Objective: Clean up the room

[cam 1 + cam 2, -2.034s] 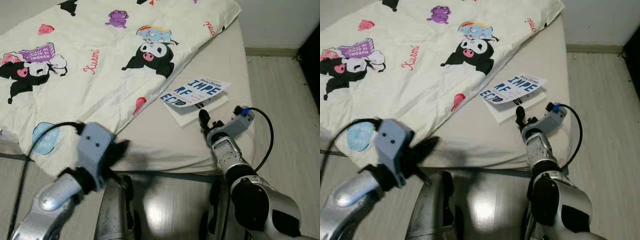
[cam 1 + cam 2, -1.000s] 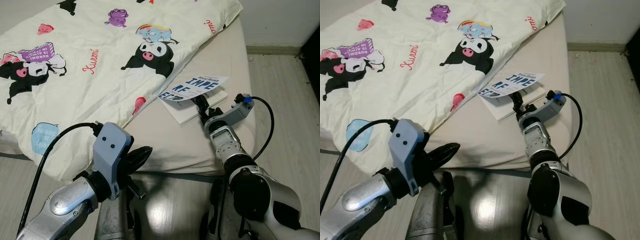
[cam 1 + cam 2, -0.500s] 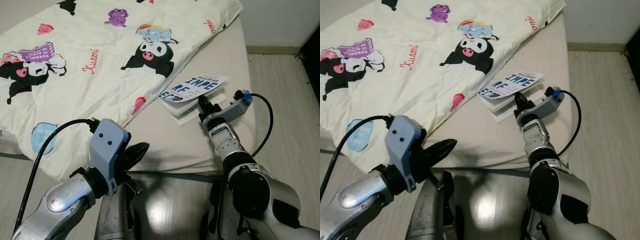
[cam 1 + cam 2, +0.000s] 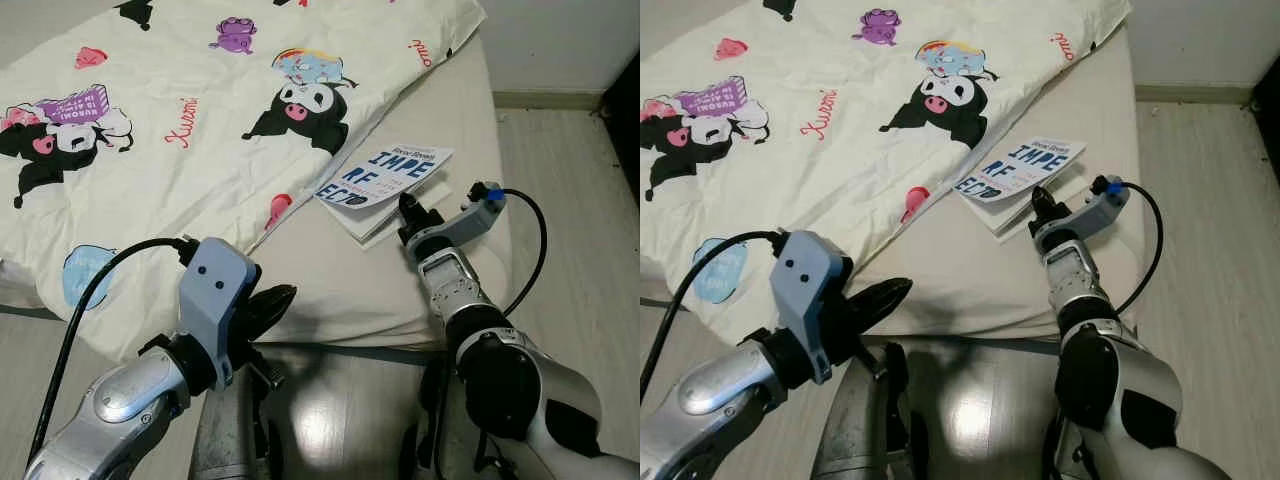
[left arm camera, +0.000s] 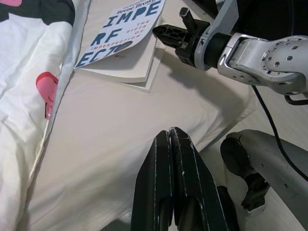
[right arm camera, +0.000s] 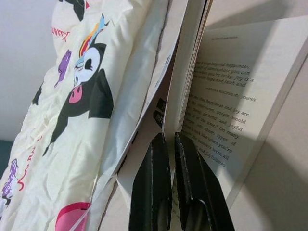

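A paperback book (image 4: pixel 385 177) with blue letters on a white cover lies partly open on the bare mattress (image 4: pixel 340 280), beside the duvet's edge. My right gripper (image 4: pixel 405 204) is at the book's right-hand edge. In the right wrist view its fingers (image 6: pixel 155 178) are pressed together on the lower edge of the raised cover and top pages, with a printed page (image 6: pixel 226 115) lying open alongside. My left gripper (image 4: pixel 280 298) hovers shut over the mattress's front edge, holding nothing; its closed fingers (image 5: pixel 163 192) point towards the book (image 5: pixel 120 41).
A cream duvet (image 4: pixel 180 120) printed with cartoon figures covers most of the bed. Pale wood floor (image 4: pixel 570 180) runs along the bed's right side, with a skirting board (image 4: pixel 545 100) and something dark (image 4: pixel 625 110) at the far right.
The book's cover, held higher half a second ago, has come down lower. The right gripper stays at the book's right-hand edge. The left arm has moved towards the bed's front edge since two seconds ago.
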### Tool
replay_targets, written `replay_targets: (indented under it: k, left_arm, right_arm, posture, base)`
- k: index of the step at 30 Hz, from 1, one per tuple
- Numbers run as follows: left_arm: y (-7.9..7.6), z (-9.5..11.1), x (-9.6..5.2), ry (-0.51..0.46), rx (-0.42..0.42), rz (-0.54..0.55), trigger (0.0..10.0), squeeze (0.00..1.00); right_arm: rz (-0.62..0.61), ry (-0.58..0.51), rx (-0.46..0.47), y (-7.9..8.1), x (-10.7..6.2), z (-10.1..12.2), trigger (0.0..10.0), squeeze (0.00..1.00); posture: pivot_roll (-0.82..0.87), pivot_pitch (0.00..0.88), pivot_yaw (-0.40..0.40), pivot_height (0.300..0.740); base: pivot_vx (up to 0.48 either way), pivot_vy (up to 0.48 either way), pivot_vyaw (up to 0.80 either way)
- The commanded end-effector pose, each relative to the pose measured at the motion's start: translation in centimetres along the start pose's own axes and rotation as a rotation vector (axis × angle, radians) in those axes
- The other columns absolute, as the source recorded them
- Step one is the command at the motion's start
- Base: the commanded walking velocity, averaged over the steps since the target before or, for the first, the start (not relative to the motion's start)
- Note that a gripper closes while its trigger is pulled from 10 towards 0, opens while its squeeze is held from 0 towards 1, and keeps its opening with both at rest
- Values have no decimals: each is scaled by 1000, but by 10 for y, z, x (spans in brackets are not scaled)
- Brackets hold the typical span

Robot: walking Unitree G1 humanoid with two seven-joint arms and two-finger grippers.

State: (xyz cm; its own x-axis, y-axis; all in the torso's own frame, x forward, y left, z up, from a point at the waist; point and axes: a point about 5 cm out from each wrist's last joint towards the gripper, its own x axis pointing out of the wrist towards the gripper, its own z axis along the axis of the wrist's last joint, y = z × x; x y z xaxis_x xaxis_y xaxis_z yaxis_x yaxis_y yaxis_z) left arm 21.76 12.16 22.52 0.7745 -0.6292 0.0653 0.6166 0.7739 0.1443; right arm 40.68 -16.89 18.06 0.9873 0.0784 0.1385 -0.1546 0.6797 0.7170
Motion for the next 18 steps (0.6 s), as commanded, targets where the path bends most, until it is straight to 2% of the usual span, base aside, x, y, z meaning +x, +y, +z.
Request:
replay_targets:
  k: [1,2,5,7,10,12,14,18]
  left_arm:
    - [7,-11,-3,44,9,41,10000,0]
    - [7,-11,-3,44,9,41,10000,0]
    - [35,-26,-2,75,16,240,10000,0]
    - [35,-26,-2,75,16,240,10000,0]
    - [53,-38,2,81,-18,397,10000,0]
    - [53,-38,2,81,-18,397,10000,0]
    - [58,-46,4,89,-29,459,10000,0]
    - [59,-51,5,95,-39,493,10000,0]
  right_arm:
    - [-1,37,-11,-5,-6,-17,0,0]
    - [-1,37,-11,-5,-6,-17,0,0]
    - [76,35,-85,4,-9,-27,0,0]
    - [76,35,-85,4,-9,-27,0,0]
    - [142,35,-186,11,-11,-34,0,0]
    - [142,35,-186,11,-11,-34,0,0]
    - [194,42,-262,17,-13,-39,0,0]
    - [244,47,-326,22,-16,-44,0,0]
  posture:
    - [248,450,88,535]
    - [248,450,88,535]
    - [173,421,62,535]
    - [173,421,62,535]
    - [87,389,31,535]
    - [87,389,31,535]
    - [45,365,10,535]
    - [41,361,5,535]
  base:
    - [0,0,0]
    - [0,0,0]
    - [0,0,0]
    - [0,0,0]
    - [0,0,0]
    - [0,0,0]
    - [0,0,0]
    - [0,0,0]
